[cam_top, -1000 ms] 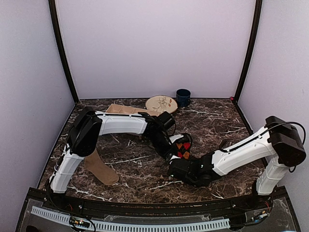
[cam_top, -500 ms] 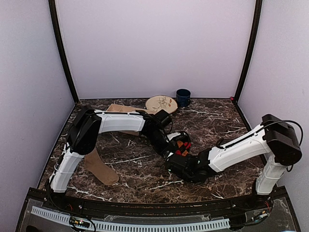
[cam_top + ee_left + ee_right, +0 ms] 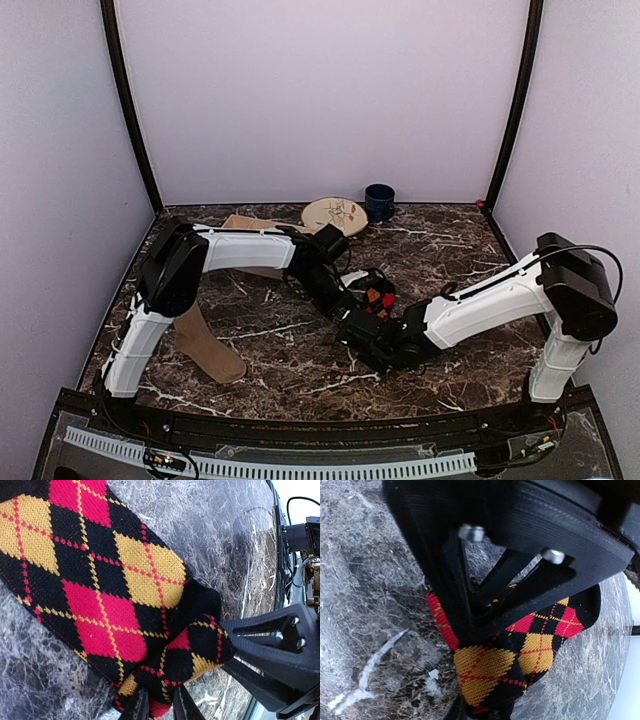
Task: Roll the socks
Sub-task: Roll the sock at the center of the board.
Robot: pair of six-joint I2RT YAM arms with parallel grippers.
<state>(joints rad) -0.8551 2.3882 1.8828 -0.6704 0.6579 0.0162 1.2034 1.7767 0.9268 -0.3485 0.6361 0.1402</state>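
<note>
Top external, left to right: tan sock (image 3: 208, 345) lies flat near the left front of the table (image 3: 460, 260), untouched, well apart from the work; argyle sock (image 3: 377, 297) is at mid-table, only a scrap of red and orange showing among the hardware.

Left wrist: left gripper (image 3: 161, 707) is pinched narrow on the doubled-over end of the argyle sock, fabric bunched between the jaws; the rest of the sock lies flat on the table, up and to the left.

Right wrist: right gripper (image 3: 482, 714) is set close on a tip of the same fold; its fingertips are cut off by the lower frame edge, so the grip is judged, not certain.

Handling: soft knit, light, limp, stretchy; likely to sag and unroll if released; best taken at the folded edge, through both layers, not a single ply.

Hidden: cuff or toe held, cannot tell; roll tightness is masked by the left gripper's body in the right wrist view; tan strip (image 3: 250, 226) at the back behind the left arm (image 3: 250, 255), identity unclear.
</note>
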